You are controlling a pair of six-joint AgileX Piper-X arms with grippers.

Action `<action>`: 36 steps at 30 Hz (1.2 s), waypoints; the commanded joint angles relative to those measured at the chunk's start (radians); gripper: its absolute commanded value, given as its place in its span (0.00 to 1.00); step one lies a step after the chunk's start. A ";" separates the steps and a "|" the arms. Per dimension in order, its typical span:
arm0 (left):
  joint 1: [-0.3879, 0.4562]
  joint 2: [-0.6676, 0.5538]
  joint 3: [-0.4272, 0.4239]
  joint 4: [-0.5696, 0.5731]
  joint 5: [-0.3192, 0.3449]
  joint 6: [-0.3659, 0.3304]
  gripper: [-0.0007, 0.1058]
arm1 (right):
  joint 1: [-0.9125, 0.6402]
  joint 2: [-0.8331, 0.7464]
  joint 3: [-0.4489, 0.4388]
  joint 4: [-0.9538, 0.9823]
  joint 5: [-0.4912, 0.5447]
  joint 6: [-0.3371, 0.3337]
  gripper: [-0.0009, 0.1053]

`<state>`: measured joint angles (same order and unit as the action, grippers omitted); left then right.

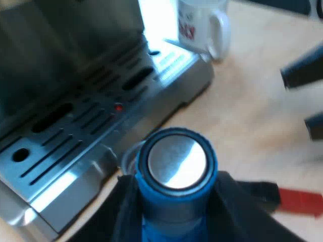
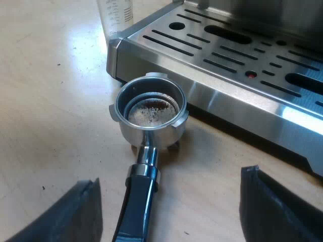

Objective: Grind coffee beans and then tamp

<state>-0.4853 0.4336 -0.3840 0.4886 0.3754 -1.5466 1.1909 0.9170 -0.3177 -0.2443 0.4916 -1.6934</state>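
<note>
Blue tamper [image 1: 174,174] clamped in left gripper [image 1: 174,206], near espresso machine [image 1: 75,143]; right gripper [image 2: 170,179] wide open, empty, straddling handle of holder [image 2: 151,113] on table [image 2: 50,101].

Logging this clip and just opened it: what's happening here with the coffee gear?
The left gripper is shut on the blue tamper, metal face toward the camera, near the drip tray of the espresso machine. The metal holder lies on the table beside the tray, only a scatter of brown grounds in its basket. The right gripper is open, fingers either side of the holder's handle, not touching it. A measuring glass stands at the tray's corner.
</note>
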 commanded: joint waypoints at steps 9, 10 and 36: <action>-0.035 0.207 -0.076 -0.108 -0.029 0.078 0.20 | -0.001 0.000 0.000 -0.013 -0.002 -0.013 0.58; -0.035 0.230 -0.080 -0.135 -0.026 0.078 0.20 | -0.001 0.000 0.000 -0.013 -0.002 -0.013 0.58; -0.152 0.631 -0.195 -0.352 -0.110 0.148 0.20 | -0.001 0.000 0.000 -0.013 -0.002 -0.013 0.58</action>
<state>-0.6340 1.0645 -0.5686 0.1544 0.2761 -1.4064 1.1909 0.9170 -0.3177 -0.2443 0.4916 -1.6934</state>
